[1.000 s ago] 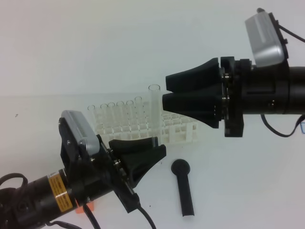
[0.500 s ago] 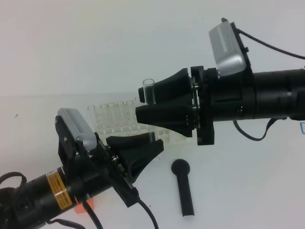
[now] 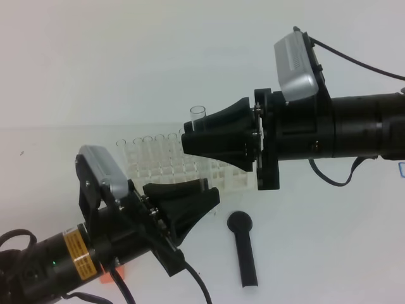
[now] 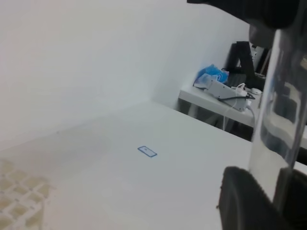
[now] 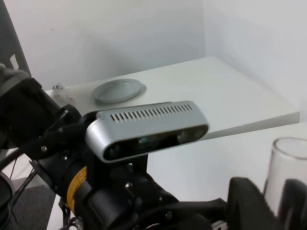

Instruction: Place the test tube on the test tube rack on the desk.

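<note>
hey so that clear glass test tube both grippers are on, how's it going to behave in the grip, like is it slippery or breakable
The slim clear glass test tube is probably slippery: its wall looks smooth and glossy in the left wrist view. It is likely fragile too, being thin-walled, so the right gripper closed round it should squeeze gently. Round in section, it would probably roll if laid on the white desk.

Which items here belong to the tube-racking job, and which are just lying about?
Job:
slim clear glass test tube
white plastic lattice test tube rack
plain white desk
left gripper
right gripper

Lying about:
black round-headed tool
orange block
</note>
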Robot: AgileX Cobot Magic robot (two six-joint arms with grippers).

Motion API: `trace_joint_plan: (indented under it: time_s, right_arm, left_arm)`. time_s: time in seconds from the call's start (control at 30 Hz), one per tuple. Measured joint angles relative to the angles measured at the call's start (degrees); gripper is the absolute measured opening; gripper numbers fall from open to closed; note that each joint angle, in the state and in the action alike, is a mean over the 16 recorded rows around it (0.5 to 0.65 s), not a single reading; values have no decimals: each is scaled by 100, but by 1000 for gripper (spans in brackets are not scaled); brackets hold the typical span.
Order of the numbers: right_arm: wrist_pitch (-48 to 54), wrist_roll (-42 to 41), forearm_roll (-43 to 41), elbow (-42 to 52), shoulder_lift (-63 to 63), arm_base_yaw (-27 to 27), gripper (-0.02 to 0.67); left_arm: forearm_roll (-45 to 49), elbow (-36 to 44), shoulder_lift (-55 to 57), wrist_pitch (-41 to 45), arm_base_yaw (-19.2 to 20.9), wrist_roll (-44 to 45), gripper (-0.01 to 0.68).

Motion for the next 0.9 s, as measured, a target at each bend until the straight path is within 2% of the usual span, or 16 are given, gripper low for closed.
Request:
trace_joint_plan:
  time_s: [0.17, 0.37, 0.5, 0.63, 0.9]
  right_arm:
    - [-51, 7, 6, 0, 4, 0, 126]
    - [-121, -48, 6, 0, -60, -4, 125]
    - [-269, -103, -8, 0, -235, -37, 125]
    - [-494, -88, -133, 0, -546, -92, 125]
    - [-1010, 488, -966, 0, -1484, -226, 125]
  left_arm:
    - [12, 0, 0, -3, -5, -745, 192]
    - [9, 0, 0, -1, -5, -1544, 308]
    - [34, 0, 0, 3, -6, -1872, 345]
    - [124, 0, 0, 6, -4, -1937, 307]
    - [488, 0, -31, 9, 2, -1992, 106]
